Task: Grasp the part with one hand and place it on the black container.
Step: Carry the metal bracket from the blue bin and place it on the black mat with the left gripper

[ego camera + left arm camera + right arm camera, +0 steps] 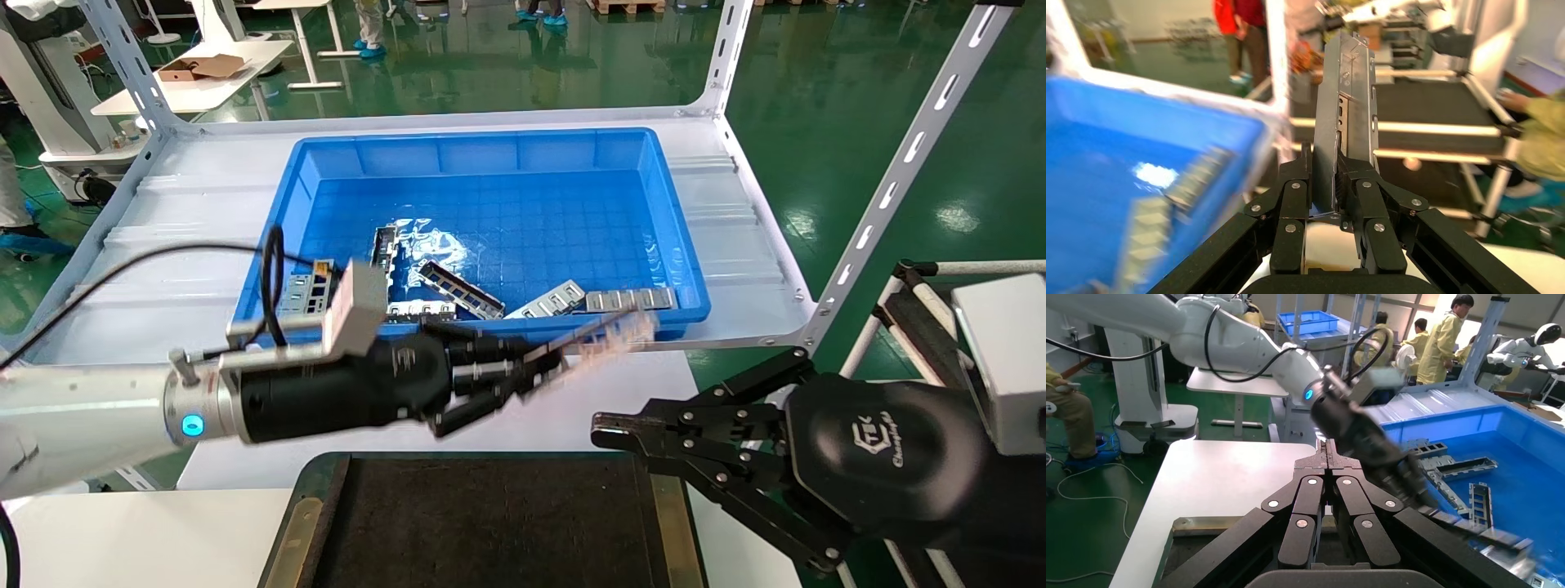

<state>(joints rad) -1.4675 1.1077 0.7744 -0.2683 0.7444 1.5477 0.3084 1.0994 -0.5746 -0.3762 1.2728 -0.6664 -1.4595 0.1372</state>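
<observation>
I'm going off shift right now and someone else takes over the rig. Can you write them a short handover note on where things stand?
Left gripper: shut on the long silver-grey stamped metal strip, carried in the air near the front rim of the big blue plastic bin.
Right gripper: shut, holding nothing, parked beside the flat black tray with brass-coloured edge strips.
More metal pieces lie in the bin.
Done: strip grasped and lifted out of the bin.
Left: bring it over the tray, set it down, release.
</observation>
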